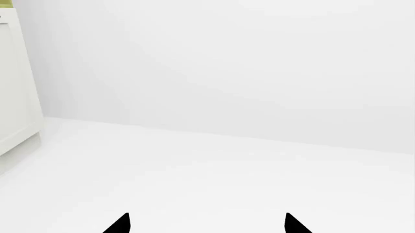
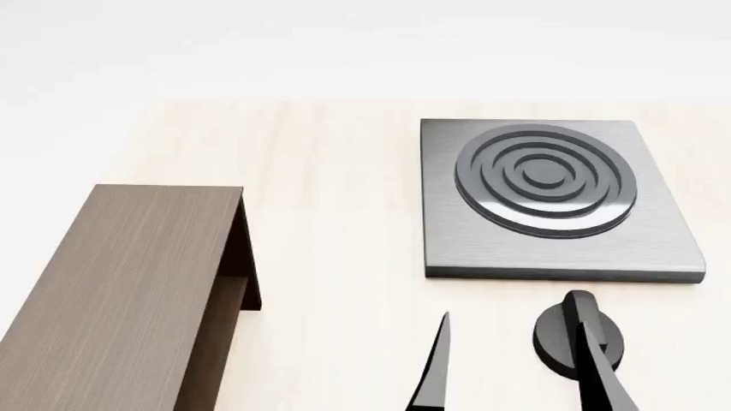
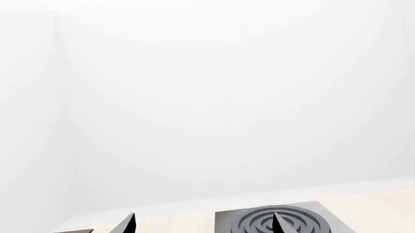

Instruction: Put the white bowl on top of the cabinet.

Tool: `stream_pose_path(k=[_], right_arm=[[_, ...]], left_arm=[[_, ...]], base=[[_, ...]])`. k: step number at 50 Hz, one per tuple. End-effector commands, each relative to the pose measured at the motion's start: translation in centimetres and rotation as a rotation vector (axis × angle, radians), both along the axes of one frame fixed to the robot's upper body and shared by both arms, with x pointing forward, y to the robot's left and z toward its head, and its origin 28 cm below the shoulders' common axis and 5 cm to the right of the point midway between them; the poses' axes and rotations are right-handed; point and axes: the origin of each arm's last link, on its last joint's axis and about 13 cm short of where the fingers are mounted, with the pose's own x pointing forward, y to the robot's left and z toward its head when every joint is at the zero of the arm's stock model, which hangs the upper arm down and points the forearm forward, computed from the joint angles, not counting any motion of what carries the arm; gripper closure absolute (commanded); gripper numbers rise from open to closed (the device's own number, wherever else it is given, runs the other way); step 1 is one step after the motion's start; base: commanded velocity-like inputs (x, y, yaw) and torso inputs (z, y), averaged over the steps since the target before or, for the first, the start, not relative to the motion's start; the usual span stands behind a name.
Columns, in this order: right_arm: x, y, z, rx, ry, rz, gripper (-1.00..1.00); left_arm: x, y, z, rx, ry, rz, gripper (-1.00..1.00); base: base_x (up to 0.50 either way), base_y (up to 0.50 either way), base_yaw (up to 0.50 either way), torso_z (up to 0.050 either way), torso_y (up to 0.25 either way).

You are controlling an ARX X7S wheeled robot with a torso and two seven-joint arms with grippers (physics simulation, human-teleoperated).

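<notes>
The white bowl shows in none of the views. The cabinet (image 2: 126,282), a long grey-brown wooden box with a flat bare top, lies at the left of the head view. A sliver of the cabinet (image 3: 75,231) shows in the right wrist view. My right gripper (image 2: 513,308) hovers open over the pale table, just in front of the stove plate and right of the cabinet. Its fingertips (image 3: 127,222) stand wide apart with nothing between them. My left gripper (image 1: 207,224) is open too, facing only white floor and wall, and it is out of the head view.
A square grey metal stove plate (image 2: 554,201) with raised rings lies at the back right of the pale wooden table (image 2: 331,257); the stove plate (image 3: 285,221) also shows past the right fingers. A dark round disc (image 2: 560,342) sits by the right finger. A white cupboard (image 1: 16,82) stands beside the left arm.
</notes>
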Motion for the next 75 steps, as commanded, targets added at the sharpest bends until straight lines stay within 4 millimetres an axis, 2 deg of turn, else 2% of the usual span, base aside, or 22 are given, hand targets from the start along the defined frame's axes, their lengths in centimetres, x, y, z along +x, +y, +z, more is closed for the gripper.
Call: stream_pose_path(k=[1,12,21,36,49,57,66,75], right_arm=[[-0.1,-0.1,0.1,0.007,-0.008,-0.001,-1.0],[0.1,-0.1,-0.1,-0.001,0.004,-0.016,-1.0],[0.1,-0.3,0.9,0.005,0.001,-0.051,-1.0],[1.2,-2.0,2.9,0.006,0.025,-0.166,-1.0],[1.2,-2.7,3.5,0.022,0.017,-0.205,-1.0],[1.1,-3.4,4.4,0.043,0.007,-0.313,-1.0],[1.1,-4.3,4.5,0.088,0.018,-0.38,-1.0],[0.7,-5.8,5.3,0.158,0.001,-0.556,-1.0]], left_arm=[[0.0,0.0,0.0,-0.001,0.0,-0.001,-1.0],[0.0,0.0,0.0,-0.002,0.0,-0.002,-1.0],[0.0,0.0,-0.1,-0.009,-0.002,-0.003,-1.0],[-0.1,0.1,-0.1,-0.017,-0.005,0.0,-1.0],[-0.1,0.1,-0.2,-0.017,-0.006,0.001,-1.0],[-0.1,0.1,-0.2,-0.018,-0.006,0.0,-1.0],[-0.1,0.1,-0.2,-0.018,-0.006,0.0,-1.0],[-0.1,0.1,-0.2,-0.019,-0.006,-0.001,-1.0]], base=[[0.0,0.0,0.0,0.0,0.0],[0.0,0.0,0.0,0.0,0.0],[0.0,0.0,0.0,0.0,0.0],[0.0,0.0,0.0,0.0,0.0],[0.0,0.0,0.0,0.0,0.0],[0.0,0.0,0.0,0.0,0.0],[0.0,0.0,0.0,0.0,0.0],[0.0,0.0,0.0,0.0,0.0]])
